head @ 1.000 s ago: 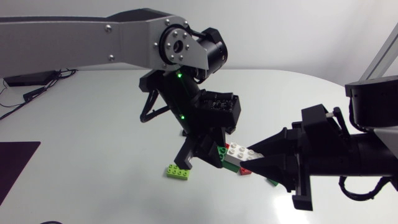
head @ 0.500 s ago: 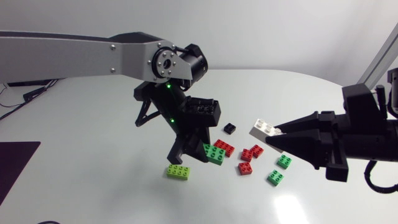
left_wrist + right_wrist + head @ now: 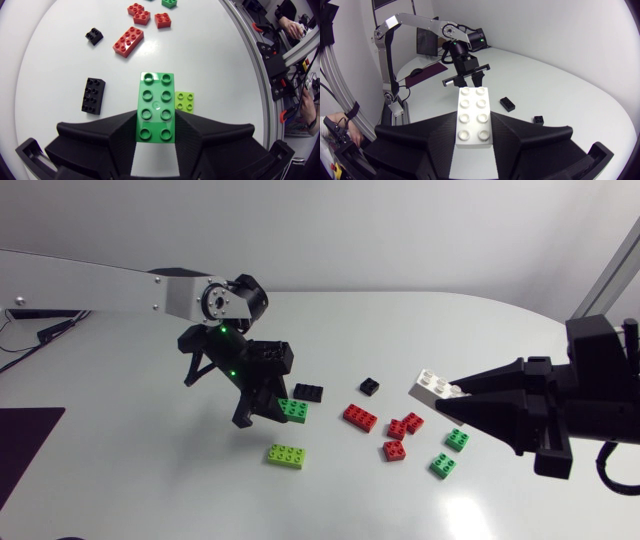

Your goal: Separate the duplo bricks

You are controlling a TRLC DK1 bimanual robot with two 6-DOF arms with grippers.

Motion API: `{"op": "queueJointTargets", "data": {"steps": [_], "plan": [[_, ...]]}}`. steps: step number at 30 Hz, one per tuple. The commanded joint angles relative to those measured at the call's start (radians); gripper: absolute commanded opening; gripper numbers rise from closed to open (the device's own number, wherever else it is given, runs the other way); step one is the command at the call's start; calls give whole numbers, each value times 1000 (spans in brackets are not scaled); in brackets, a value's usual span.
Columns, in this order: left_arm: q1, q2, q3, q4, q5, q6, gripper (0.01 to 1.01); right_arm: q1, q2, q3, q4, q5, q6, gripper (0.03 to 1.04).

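Above the table (image 3: 120, 470), between both fingers of the left gripper (image 3: 157, 119), a green brick (image 3: 157, 107) is clamped. The right gripper (image 3: 473, 131), well apart, is closed on a white brick (image 3: 473, 118). Loose red bricks (image 3: 359, 417), black bricks (image 3: 308, 392), small green bricks (image 3: 456, 439) and a lime brick (image 3: 286, 456) lie on the table below.

I drew my left gripper (image 3: 272, 413) and its green brick (image 3: 294, 410) back to just behind the lime brick (image 3: 286, 455), and pulled my right gripper (image 3: 455, 393), carrying the white brick (image 3: 432, 384), well away from the lime brick.
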Motion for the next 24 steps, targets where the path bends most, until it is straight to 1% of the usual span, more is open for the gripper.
{"op": "queueJointTargets", "data": {"steps": [1, 7, 11, 17, 18, 19, 22, 23, 24], "plan": [[34, 72, -7, 23, -5, 28, 169, 5, 6, -15, 1, -2, -14, 303], [101, 148, -11, 108, -74, 38, 170, 17, 4, -29, -5, 32, -35, 303], [135, 172, 0, 128, -80, 40, 172, 34, 7, -43, -2, 55, -52, 303], [130, 184, -20, 154, -86, 40, 177, 103, 9, -66, 14, 115, -51, 303], [130, 189, -21, 158, -90, 37, 200, 115, 9, -69, 15, 127, -52, 303], [129, 191, -24, 161, -93, 35, 262, 126, 9, -69, 15, 138, -52, 303], [127, 195, -34, 164, -100, 35, 518, 141, 10, -71, 14, 156, -54, 303], [126, 195, -37, 164, -103, 35, 575, 144, 10, -71, 12, 159, -55, 303], [126, 197, -40, 164, -106, 37, 602, 144, 10, -71, 10, 161, -58, 303]]}}
